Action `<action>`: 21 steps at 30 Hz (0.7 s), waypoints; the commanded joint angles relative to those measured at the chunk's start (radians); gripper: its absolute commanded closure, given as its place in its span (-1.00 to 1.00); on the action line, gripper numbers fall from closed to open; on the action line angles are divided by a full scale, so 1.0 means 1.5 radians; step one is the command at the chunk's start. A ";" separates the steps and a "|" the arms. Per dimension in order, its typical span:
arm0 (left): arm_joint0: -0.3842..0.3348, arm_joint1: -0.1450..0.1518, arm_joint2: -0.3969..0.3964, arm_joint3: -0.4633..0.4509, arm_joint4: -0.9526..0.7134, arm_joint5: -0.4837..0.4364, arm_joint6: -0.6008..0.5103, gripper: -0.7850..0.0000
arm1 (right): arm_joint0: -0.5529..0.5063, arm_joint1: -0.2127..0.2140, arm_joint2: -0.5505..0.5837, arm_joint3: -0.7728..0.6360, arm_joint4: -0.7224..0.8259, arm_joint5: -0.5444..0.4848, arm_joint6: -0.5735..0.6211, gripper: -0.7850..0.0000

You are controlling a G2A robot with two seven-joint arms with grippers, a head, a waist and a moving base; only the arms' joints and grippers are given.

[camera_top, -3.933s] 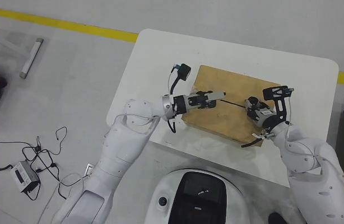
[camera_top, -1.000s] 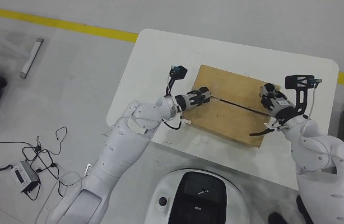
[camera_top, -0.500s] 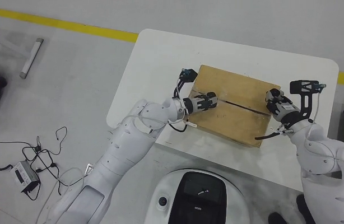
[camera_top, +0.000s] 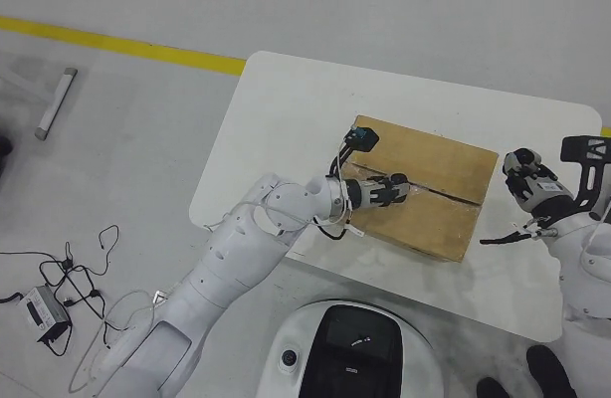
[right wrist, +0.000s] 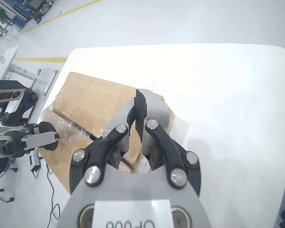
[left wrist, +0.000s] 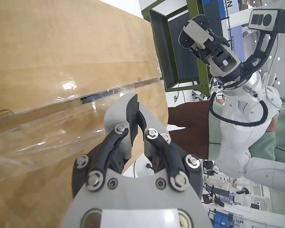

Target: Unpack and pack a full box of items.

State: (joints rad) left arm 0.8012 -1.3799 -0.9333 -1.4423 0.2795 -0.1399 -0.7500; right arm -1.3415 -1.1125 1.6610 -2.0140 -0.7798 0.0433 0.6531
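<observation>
Both sets of jaws are closed. The left gripper [left wrist: 135, 104] has its dark pads pressed together with no gap between them. It lies low over the top of the cardboard box [camera_top: 435, 159], with its tips just beside the centre seam [camera_top: 447, 192]. Wrinkled clear tape [left wrist: 49, 124] runs along that seam and bunches up right under the fingers. I cannot tell whether any of the film is pinched between the pads. From the right wrist view, the same gripper [right wrist: 47, 139] sits with its tip against the crumpled tape [right wrist: 68, 129].

The right gripper [right wrist: 139, 99] also has its fingers brought together, and nothing is held between them. In the top view it hangs [camera_top: 519, 164] off the box's right end, over bare tabletop and apart from the cardboard. The left wrist view shows it [left wrist: 193, 26] raised beyond the far edge of the box [left wrist: 61, 36].

The box [right wrist: 85, 91] rests flat on the white table [camera_top: 286, 119], towards the robot's side and slightly askew. Both top flaps are down and meet at the seam, where a short dark slit [left wrist: 97, 94] shows through the tape.

Off the table, a green metal frame [left wrist: 180, 36] stands beyond the box, a yellow line [camera_top: 116, 42] crosses the floor, and loose cables [camera_top: 77, 289] lie beside the robot.
</observation>
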 commanded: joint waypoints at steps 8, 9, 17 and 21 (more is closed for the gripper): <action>0.046 0.019 -0.085 -0.085 0.009 0.004 0.022 0.27 | 0.012 0.000 -0.003 0.004 0.028 -0.024 -0.022 1.00; 0.055 0.023 -0.100 -0.101 0.016 0.008 0.028 -0.18 | 0.014 0.000 -0.009 0.005 0.032 -0.029 -0.027 1.00; 0.137 0.046 -0.229 -0.208 0.051 0.071 0.076 -1.00 | 0.030 -0.006 -0.086 0.013 0.044 -0.051 -0.054 1.00; 0.174 0.055 -0.285 -0.233 0.086 0.093 0.110 -1.00 | 0.035 -0.011 -0.141 0.016 0.037 -0.063 -0.074 1.00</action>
State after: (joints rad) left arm 1.0438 -1.3010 -1.3349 -1.7830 0.3955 -0.0096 -0.6017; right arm -1.2916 -1.1264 1.4779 -1.9908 -0.7203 -0.0491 0.5504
